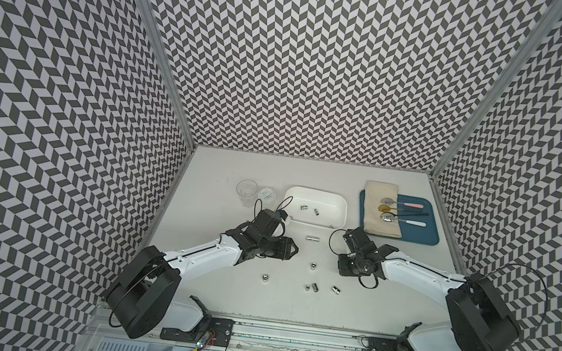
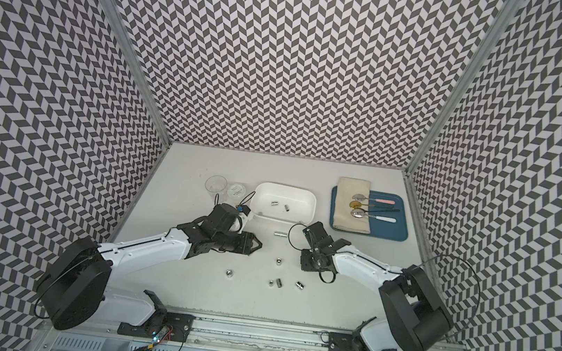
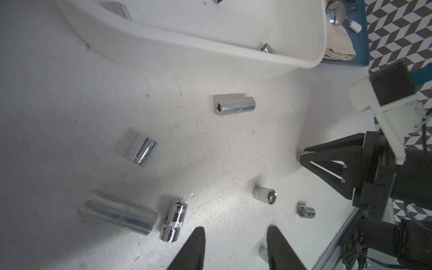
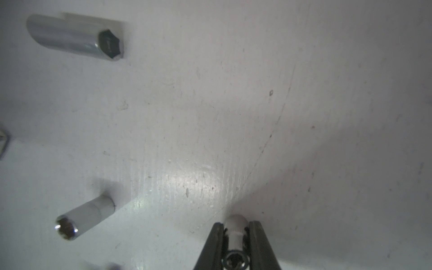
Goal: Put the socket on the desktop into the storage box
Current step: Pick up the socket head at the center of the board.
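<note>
Right wrist view alone shows right gripper (image 4: 236, 224) seemingly clamping 1 socket (image 4: 233, 236).

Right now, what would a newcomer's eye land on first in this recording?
The black-and-white zigzag walls dominate both top views. On the desktop, loose sockets lie scattered between the arms, with more in the white storage box. The right gripper is shut on a small socket.
</note>
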You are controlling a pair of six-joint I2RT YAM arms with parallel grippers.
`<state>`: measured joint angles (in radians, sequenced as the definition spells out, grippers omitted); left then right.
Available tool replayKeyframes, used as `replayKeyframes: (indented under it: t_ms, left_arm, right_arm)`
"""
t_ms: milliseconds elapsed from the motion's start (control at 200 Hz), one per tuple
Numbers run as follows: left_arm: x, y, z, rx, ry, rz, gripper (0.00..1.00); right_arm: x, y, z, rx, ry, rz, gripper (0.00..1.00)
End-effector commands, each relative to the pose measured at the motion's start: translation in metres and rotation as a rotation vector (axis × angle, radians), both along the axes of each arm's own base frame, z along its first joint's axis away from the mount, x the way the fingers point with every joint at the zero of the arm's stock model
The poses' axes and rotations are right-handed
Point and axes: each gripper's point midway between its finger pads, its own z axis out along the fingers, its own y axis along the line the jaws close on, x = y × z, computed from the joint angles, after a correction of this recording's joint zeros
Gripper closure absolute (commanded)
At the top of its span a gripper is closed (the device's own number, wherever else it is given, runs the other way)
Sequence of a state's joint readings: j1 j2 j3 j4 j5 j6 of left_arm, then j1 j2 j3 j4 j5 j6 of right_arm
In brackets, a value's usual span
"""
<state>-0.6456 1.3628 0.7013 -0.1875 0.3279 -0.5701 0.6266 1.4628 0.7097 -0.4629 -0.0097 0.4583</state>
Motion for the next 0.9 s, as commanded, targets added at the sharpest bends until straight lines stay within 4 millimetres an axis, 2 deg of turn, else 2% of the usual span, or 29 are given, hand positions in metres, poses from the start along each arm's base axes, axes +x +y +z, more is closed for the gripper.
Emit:
replayKeyframes:
  t_ms: [0,165,341,701,896]
  left_arm:
    - [0.002,-0.003,0.01,-0.021,-0.036,-0.004,0.54]
    - [0.004,-0.002,0.011,-0.014,-0.042,0.005,0.54]
    - [0.01,0.004,0.015,-0.006,-0.057,0.038,0.53]
    - [0.022,0.027,0.027,0.002,-0.088,0.119,0.53]
    - [0.024,0.041,0.03,0.003,-0.097,0.155,0.53]
  right_arm:
    - [0.008,0.005,0.005,0.001,-0.033,0.004,0.84]
    - [0.015,0.01,0.021,0.021,-0.063,0.014,0.84]
    - [0.032,0.02,0.048,0.043,-0.118,0.023,0.84]
    - [0.086,0.045,0.094,0.064,-0.222,0.039,0.84]
    - [0.121,0.051,0.103,0.075,-0.243,0.023,0.84]
